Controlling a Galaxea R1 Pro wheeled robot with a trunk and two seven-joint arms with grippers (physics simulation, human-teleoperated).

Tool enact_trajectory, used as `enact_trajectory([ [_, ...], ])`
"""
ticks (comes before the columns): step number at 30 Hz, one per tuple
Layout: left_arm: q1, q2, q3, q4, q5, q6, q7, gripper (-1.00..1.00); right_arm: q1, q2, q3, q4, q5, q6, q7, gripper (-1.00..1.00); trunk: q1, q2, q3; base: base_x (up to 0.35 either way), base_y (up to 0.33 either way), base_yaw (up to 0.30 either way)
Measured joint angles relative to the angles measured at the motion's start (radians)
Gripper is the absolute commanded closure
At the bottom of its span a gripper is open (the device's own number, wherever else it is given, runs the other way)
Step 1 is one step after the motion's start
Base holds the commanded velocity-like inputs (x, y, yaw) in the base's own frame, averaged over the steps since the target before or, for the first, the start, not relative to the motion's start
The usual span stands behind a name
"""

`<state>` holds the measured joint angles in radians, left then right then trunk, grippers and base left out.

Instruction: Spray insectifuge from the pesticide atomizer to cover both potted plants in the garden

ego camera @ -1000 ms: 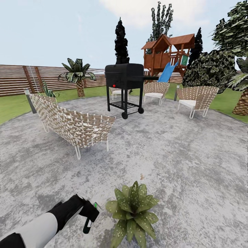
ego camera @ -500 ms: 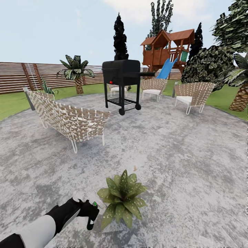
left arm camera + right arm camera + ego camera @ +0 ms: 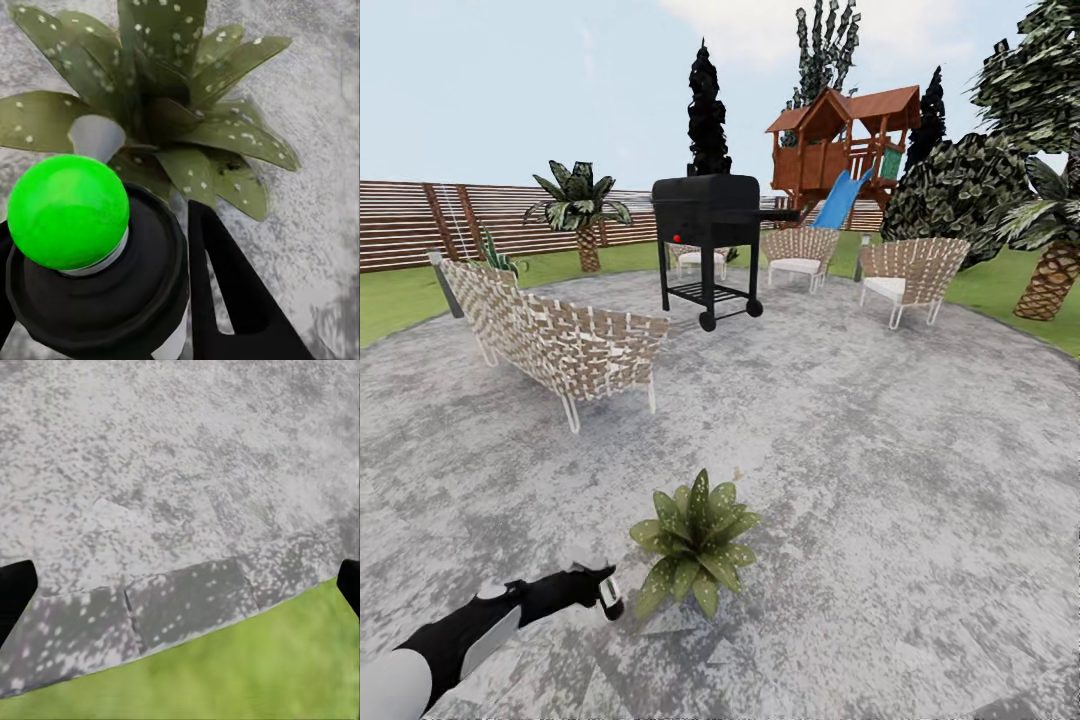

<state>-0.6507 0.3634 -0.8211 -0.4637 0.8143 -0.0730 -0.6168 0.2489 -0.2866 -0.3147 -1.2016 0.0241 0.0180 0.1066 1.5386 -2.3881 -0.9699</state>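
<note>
A potted plant (image 3: 695, 540), a low rosette of speckled green leaves, stands on the grey paving just in front of me. My left gripper (image 3: 600, 590) hangs close to its left side, shut on the pesticide atomizer (image 3: 610, 596). In the left wrist view the atomizer (image 3: 97, 292) has a dark body and a bright green ball on top. One black finger (image 3: 225, 292) presses its side, and the plant (image 3: 172, 112) lies right behind it. My right gripper (image 3: 180, 585) is open over the paving's edge and holds nothing.
A wicker sofa (image 3: 560, 340) stands to the left ahead and a black wheeled grill (image 3: 705, 215) behind it. Wicker chairs (image 3: 905, 275) sit at the back right. Lawn (image 3: 247, 675) borders the patio (image 3: 880, 450), with a slatted fence (image 3: 400, 225) beyond.
The whole view has shifted, so the camera moved and the plant sits higher in the picture. My left arm has lowered and turned, bringing the atomizer level beside the plant.
</note>
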Motion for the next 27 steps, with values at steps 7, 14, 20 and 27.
enact_trajectory([
  [7,0.178,0.104,-0.003,-0.841,0.080,0.169,0.655,1.00,-0.362,0.062,0.003,-0.203,0.003,0.515,-0.231,-1.00,0.000,0.000,0.000,-0.003,-0.002,-0.009],
  [14,0.192,0.105,0.002,-1.033,0.094,0.448,0.764,1.00,-0.451,0.067,0.011,-0.205,0.006,0.604,-0.228,-1.00,0.000,0.000,0.000,0.000,0.000,-0.010],
  [20,0.192,0.047,0.002,-1.034,0.093,0.450,0.770,1.00,-0.451,0.067,0.022,-0.205,0.006,0.603,-0.024,-1.00,0.000,0.000,0.000,0.000,0.000,0.000],
  [27,0.192,-0.127,0.003,-1.022,0.091,0.537,0.809,1.00,-0.450,0.067,0.021,-0.211,0.009,0.592,0.069,-1.00,0.000,0.000,0.000,0.000,0.000,-0.001],
])
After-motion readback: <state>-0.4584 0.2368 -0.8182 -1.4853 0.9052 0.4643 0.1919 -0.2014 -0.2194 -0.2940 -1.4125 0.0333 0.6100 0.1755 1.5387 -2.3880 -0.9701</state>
